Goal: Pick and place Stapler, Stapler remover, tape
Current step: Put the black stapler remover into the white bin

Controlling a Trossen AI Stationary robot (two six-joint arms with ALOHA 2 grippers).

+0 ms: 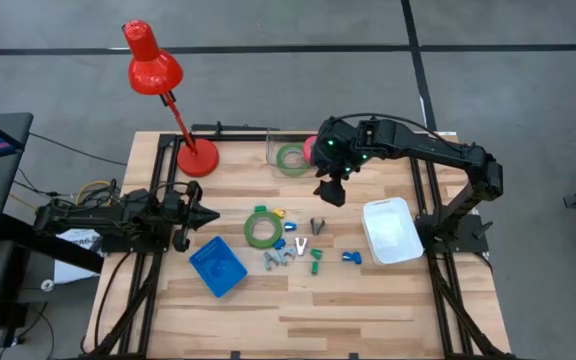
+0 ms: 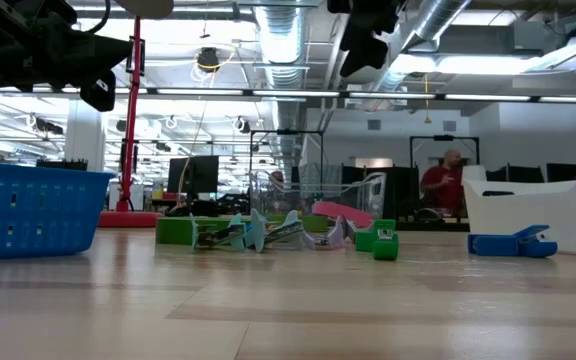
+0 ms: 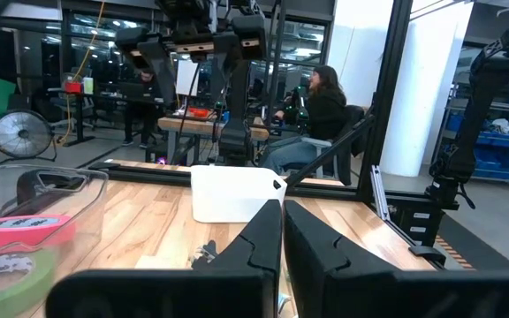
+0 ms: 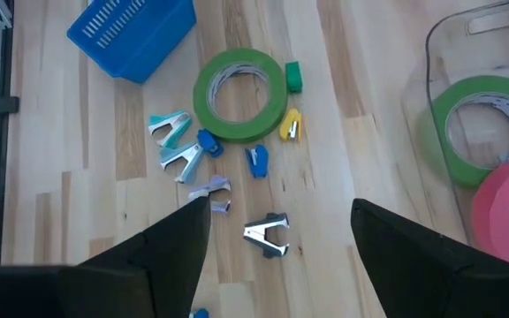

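Both dark arms sit nearest the overhead camera: the left pincer [image 1: 208, 214] rests clenched and empty at the left of the pale wooden surface [image 1: 368, 300], parked clear of the work, while the right pincer [image 1: 330, 189] hangs released above the middle, probably poised to choose a piece. Below and to its left lies a loose green tape ring [image 1: 262, 227], ringed by small coloured staple removers [image 1: 317, 226], with a blue slatted plastic basket [image 1: 217, 266] further left and a white plastic tub [image 1: 392, 230] to the right. Behind that pincer a clear plastic box [image 1: 290, 152] holds a second green tape ring [image 1: 292, 158] with a pink tape ring [image 1: 310, 149] at its right edge, seemingly already sorted. From the low view, the blue basket [image 2: 28, 210] looms close on the left, the scattered pieces lie mid-surface, and a blue clip-like piece [image 2: 513, 242] rests before the white tub [image 2: 558, 205]. Through the left wrist view, its shut fingers [image 3: 263, 247] point toward the tub [image 3: 232, 193], the pink ring [image 3: 20, 231] off to one side. Through the right wrist view, the spread fingers [image 4: 414, 243] frame a silver remover [image 4: 266, 234], the loose green ring [image 4: 239, 94] lying beyond it, apart.
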